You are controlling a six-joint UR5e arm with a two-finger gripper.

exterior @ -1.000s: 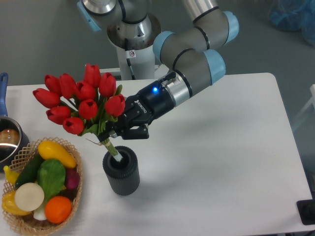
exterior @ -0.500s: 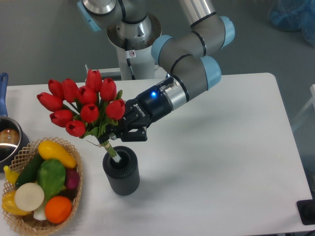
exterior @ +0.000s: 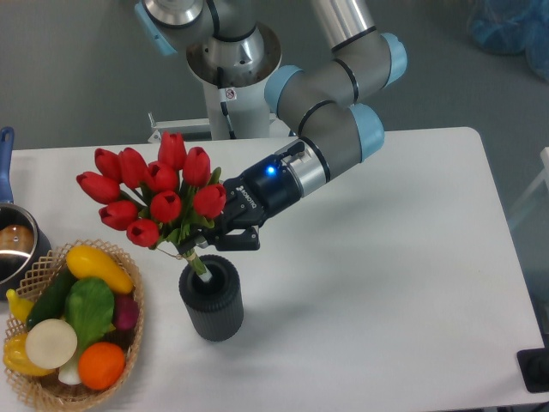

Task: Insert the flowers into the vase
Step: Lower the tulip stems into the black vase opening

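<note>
The flowers (exterior: 154, 193) are a bunch of red tulips with green stems, tilted up and to the left. Their stem ends dip into the round mouth of the vase (exterior: 211, 300), a dark grey ribbed cylinder standing on the white table. My gripper (exterior: 206, 242) is shut on the stems just above the vase's rim, reaching in from the right. The lowest part of the stems is visible against the vase's dark mouth.
A wicker basket (exterior: 39, 266) of colourful vegetables stands at the front left, close to the vase. A metal pot (exterior: 13, 245) with a blue handle sits at the left edge. The arm's base (exterior: 232, 77) stands behind the table.
The bunch has swung a little to the right and more upright, with the gripper shifting slightly along. The stem ends stay in the vase's mouth.
</note>
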